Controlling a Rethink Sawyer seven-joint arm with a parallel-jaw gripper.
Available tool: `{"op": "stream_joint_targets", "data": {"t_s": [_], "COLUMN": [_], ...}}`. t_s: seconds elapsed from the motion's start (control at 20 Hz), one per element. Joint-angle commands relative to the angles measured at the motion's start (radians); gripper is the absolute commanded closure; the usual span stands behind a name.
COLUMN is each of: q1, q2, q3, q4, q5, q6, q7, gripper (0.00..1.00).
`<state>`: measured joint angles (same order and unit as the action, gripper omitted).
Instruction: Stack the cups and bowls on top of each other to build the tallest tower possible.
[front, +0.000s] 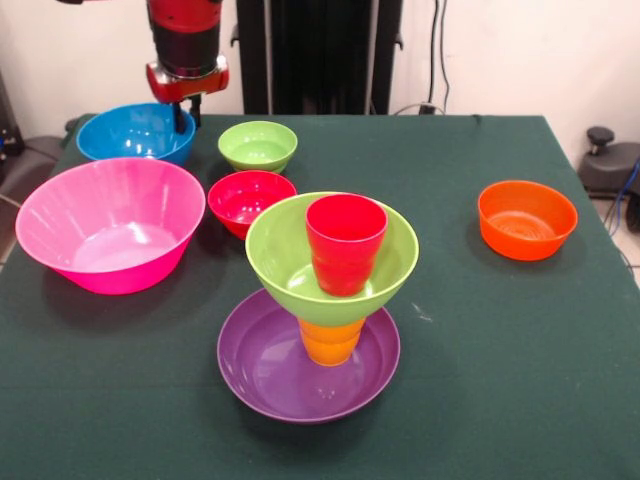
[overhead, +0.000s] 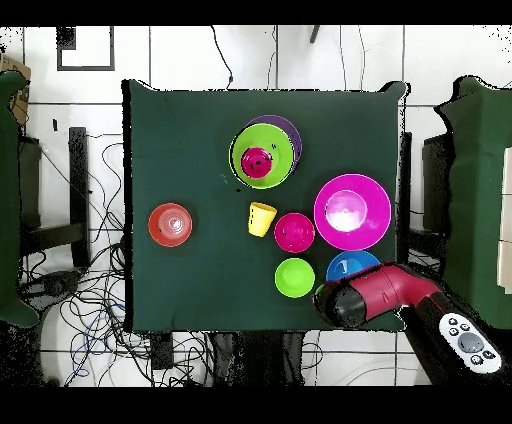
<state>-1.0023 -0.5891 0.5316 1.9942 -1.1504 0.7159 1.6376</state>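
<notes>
Tower (front: 330, 300) standing mid-worktop (front: 480, 380): purple bowl (front: 270, 370) as wide base, orange cup (front: 330, 342) upside down on it, lime bowl (front: 290, 250) above, red cup (front: 346, 243) inside; I am hovering my gripper (front: 186, 112) by blue bowl (front: 130, 130), likely next piece; jaws are slightly parted.

A: Surface? B: One table (front: 520, 400), dark green cloth (overhead: 190, 140) covering its whole top.
A: Around it? B: Tangled black cables (overhead: 85, 300) on the pale floor; one dark chair (front: 612, 160) just beside the table's edge.
</notes>
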Motion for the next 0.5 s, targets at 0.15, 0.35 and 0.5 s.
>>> {"op": "stream_joint_targets", "data": {"t_s": [0.15,0.35,0.5], "q1": [0.046,0.025,0.03], "q2": [-0.105,-0.256,-0.316], "q3": [0.042,0.106,0.138], "q4": [0.061,0.123,0.129], "q5": [0.07,0.251,0.354], "q6": [-0.009,0.103,0.173], "q7": [-0.102,-0.196,-0.233], "gripper": [1.0,1.0,1.0]}}
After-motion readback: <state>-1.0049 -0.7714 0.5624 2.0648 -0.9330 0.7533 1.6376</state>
